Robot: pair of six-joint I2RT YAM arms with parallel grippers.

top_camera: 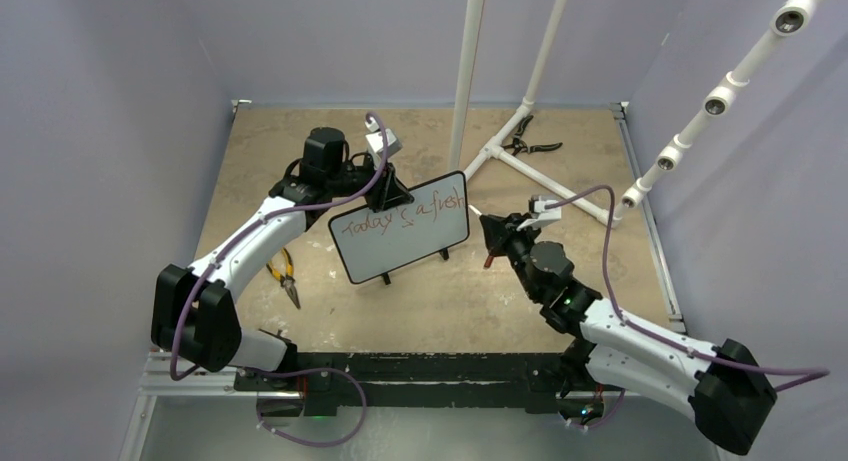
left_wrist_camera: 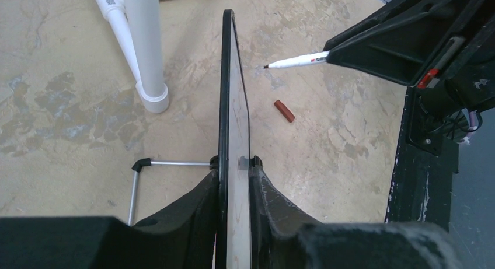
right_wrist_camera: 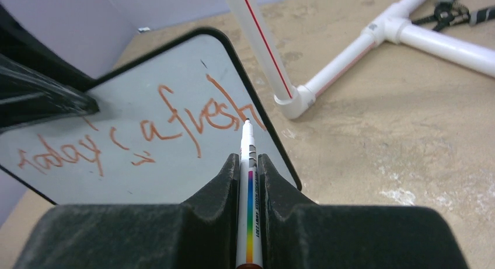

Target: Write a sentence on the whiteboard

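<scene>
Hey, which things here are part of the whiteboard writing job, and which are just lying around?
In use: whiteboard, held by left gripper; red sentence; marker in right gripper.
Lying about: yellow-handled pliers; black pliers; white pipe frame.

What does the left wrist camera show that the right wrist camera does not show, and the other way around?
Only the left wrist view: the whiteboard seen edge-on, gripped by the left claw, and a small red cap lying on the table. Only the right wrist view: the board's face with the red sentence, reading about "Today's a fresh", and pliers far back. Both: the whiteboard, the marker held in the right claw, the white pipe frame and the table.
</scene>
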